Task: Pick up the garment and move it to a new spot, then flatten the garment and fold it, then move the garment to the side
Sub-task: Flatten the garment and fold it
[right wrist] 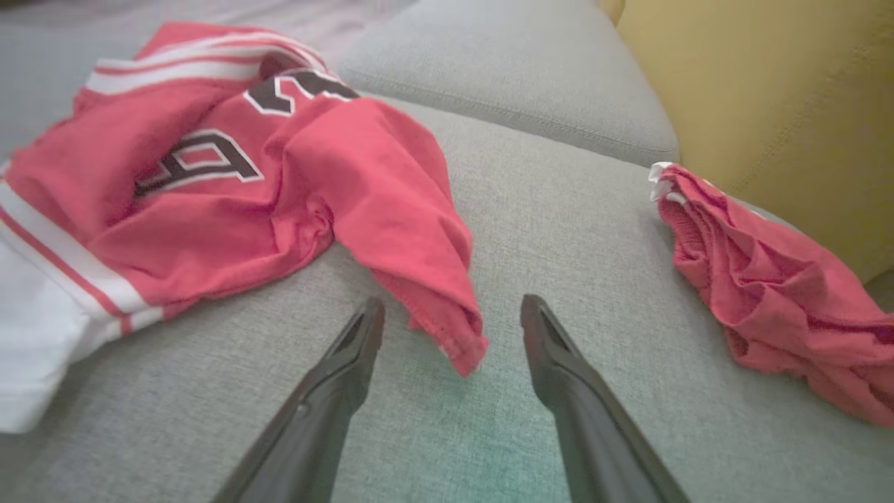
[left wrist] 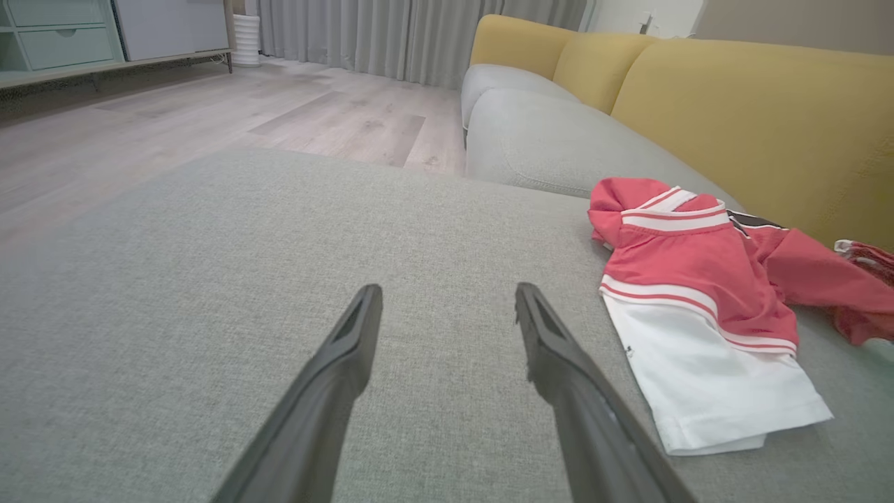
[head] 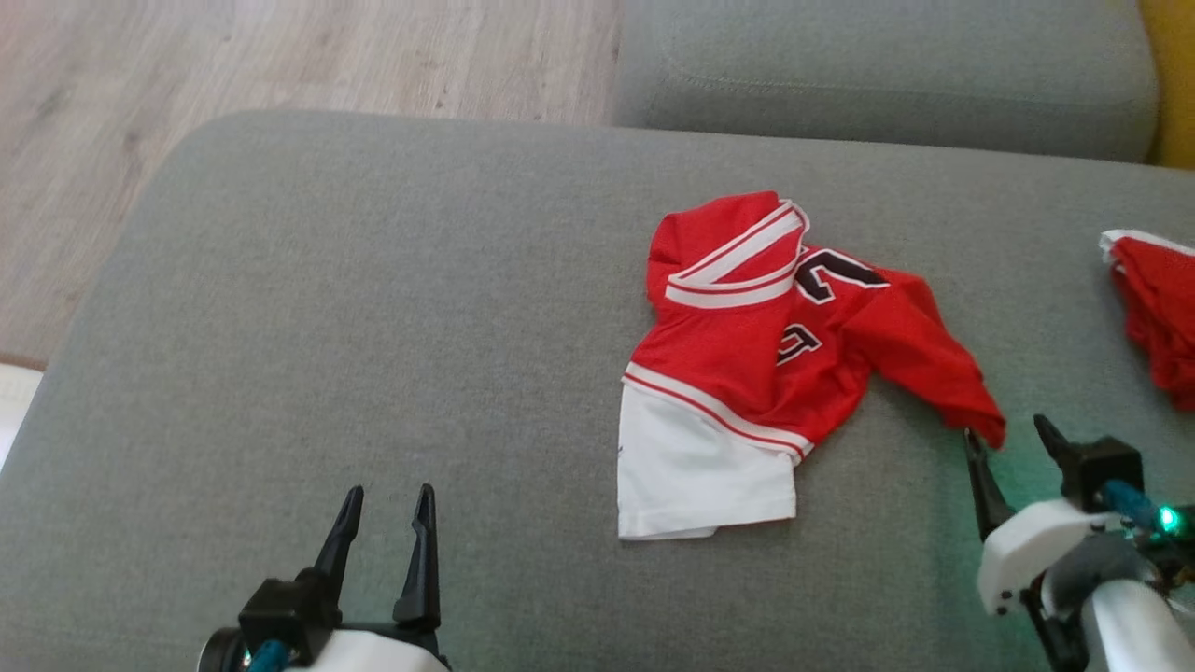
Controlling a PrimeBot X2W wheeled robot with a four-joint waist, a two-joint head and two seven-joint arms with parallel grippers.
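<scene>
A crumpled red and white garment point(head: 747, 345) with black numbers lies on the grey sofa seat point(head: 373, 327), right of centre. Its red corner point(right wrist: 447, 335) hangs between the open fingers of my right gripper point(head: 1008, 434), and the fingers do not pinch it. In the right wrist view the garment point(right wrist: 209, 188) spreads to the upper left. My left gripper point(head: 387, 504) stands open at the lower left, over bare cushion, with nothing between its fingers. The left wrist view has the garment point(left wrist: 698, 293) to the right of my left gripper point(left wrist: 447, 300).
A second red cloth point(head: 1158, 317) lies bunched at the right edge of the seat. Another grey cushion point(head: 887, 65) adjoins at the back. A yellow backrest point(left wrist: 754, 119) runs along the right. Wooden floor point(head: 280, 56) lies beyond the seat's far edge.
</scene>
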